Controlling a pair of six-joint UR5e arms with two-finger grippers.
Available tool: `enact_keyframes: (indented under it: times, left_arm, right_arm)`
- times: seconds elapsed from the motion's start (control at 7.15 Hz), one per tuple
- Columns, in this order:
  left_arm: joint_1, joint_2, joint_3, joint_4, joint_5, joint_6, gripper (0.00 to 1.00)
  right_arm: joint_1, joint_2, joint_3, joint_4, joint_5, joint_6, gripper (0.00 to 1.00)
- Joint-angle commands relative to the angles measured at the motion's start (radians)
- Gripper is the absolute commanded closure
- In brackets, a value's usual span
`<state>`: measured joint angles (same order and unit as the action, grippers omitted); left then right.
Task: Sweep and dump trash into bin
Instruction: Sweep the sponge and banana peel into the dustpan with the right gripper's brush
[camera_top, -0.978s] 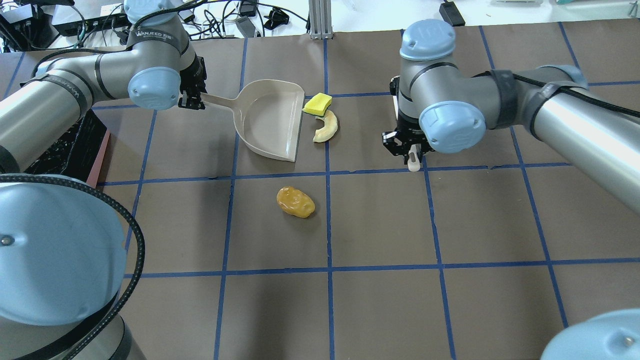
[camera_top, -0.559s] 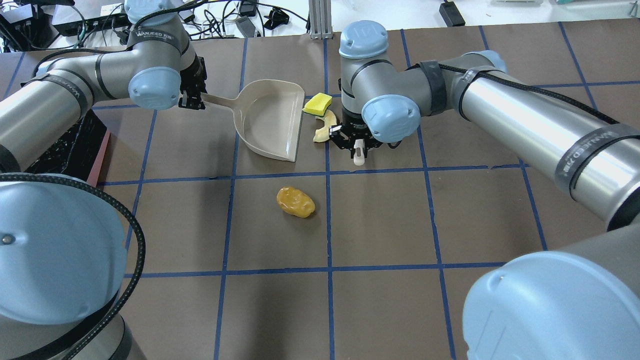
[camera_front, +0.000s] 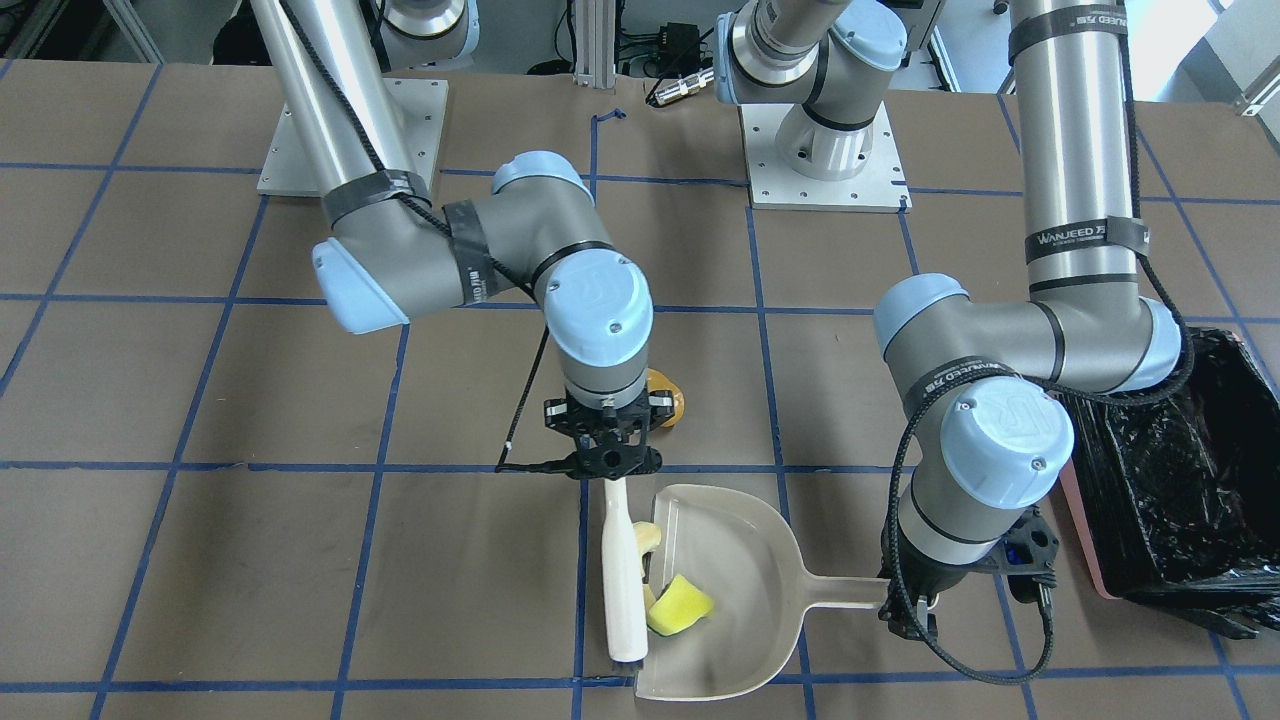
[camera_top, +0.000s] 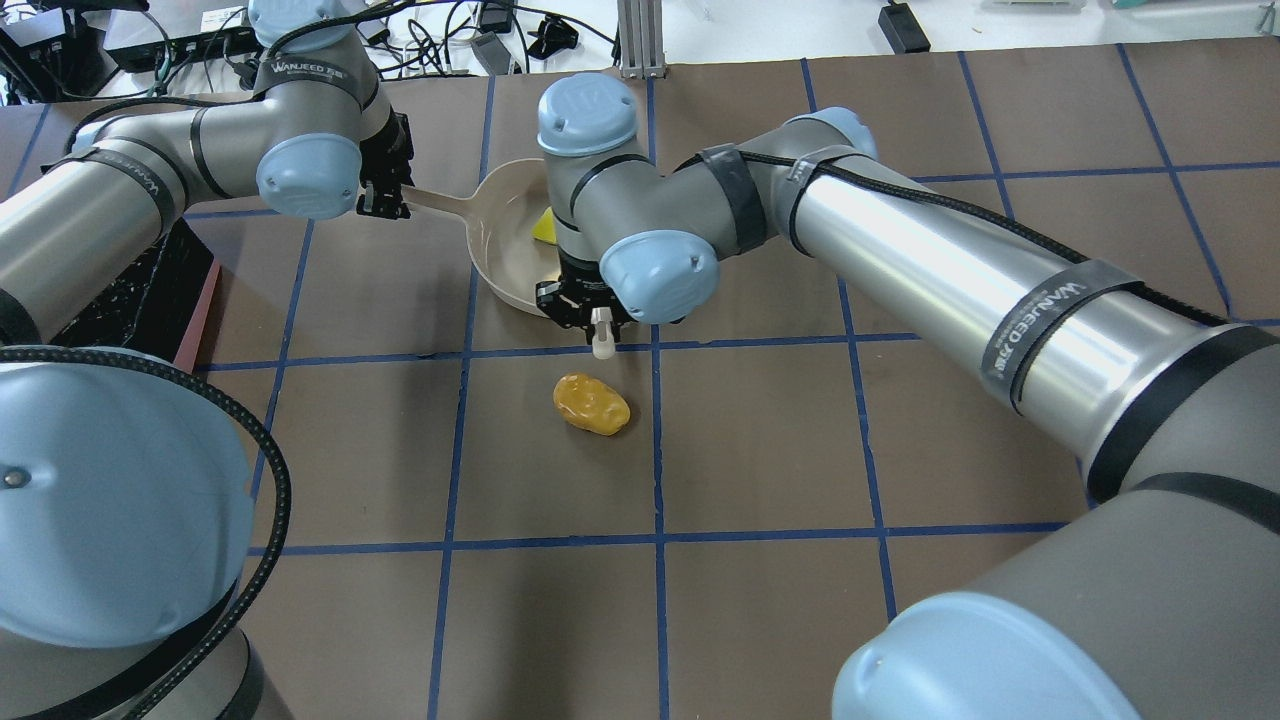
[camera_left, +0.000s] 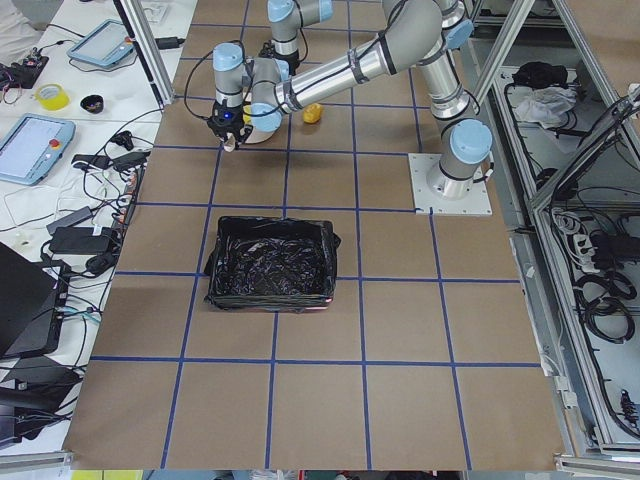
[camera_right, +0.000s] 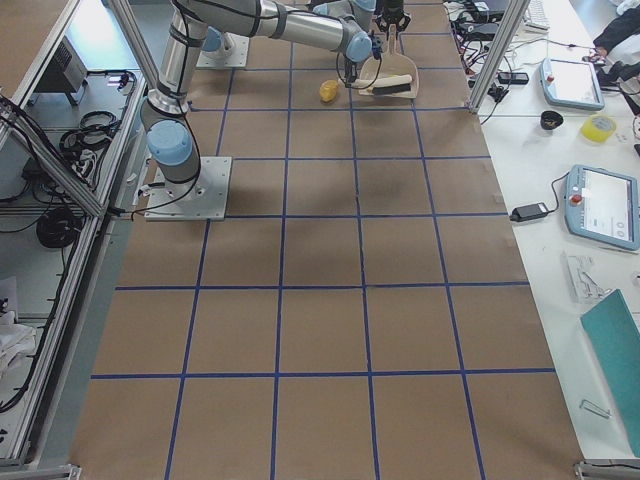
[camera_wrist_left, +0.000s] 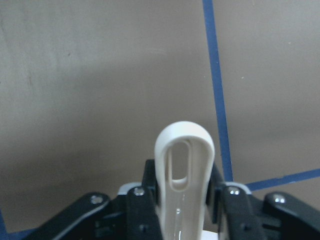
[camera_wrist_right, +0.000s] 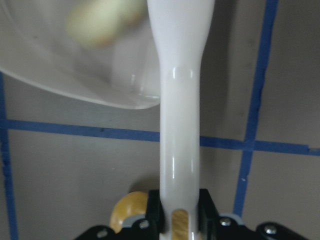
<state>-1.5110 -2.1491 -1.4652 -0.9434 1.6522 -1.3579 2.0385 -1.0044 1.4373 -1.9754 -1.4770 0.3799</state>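
Front-facing view: two bits in, one to go
Right claw (camera_front: 608, 462) clamps the brush (camera_front: 622, 585), left claw (camera_top: 381, 203) grips the dustpan (camera_front: 745, 545) handle. Wedge (camera_front: 680, 605) and slice (camera_front: 646, 537) sit just inside its lip; lump (camera_top: 591, 404) is loose on the desk (camera_front: 200, 400). Next, I'd guess: brush behind the lump, then the bin (camera_front: 1200, 450).

The right arm stretches forward, wrist pointing straight down, and the right gripper (camera_front: 610, 463) has its fingers closed on the brush (camera_front: 621, 580). The left arm is bent at the elbow, the left gripper (camera_top: 383, 204) clamping the dustpan (camera_front: 748, 560) by its handle.
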Motion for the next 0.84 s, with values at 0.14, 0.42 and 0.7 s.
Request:
enact_keyframes:
  times: [0.14,0.42,0.7]
  left_arm:
    - [0.000,0.003,0.000,0.000,-0.003,0.016,1.00]
    - [0.002,0.011,0.002,-0.002,-0.003,0.052,1.00]
    - [0.026,0.035,-0.015,-0.008,-0.002,0.195,1.00]
  right_arm:
    - [0.019,-0.002,-0.080,0.086,0.063,0.045,1.00]
    - [-0.081,-0.134,-0.084,0.380,0.041,-0.039,1.00]
    - [-0.112,-0.308,-0.080,0.551,0.006,-0.070,1.00]
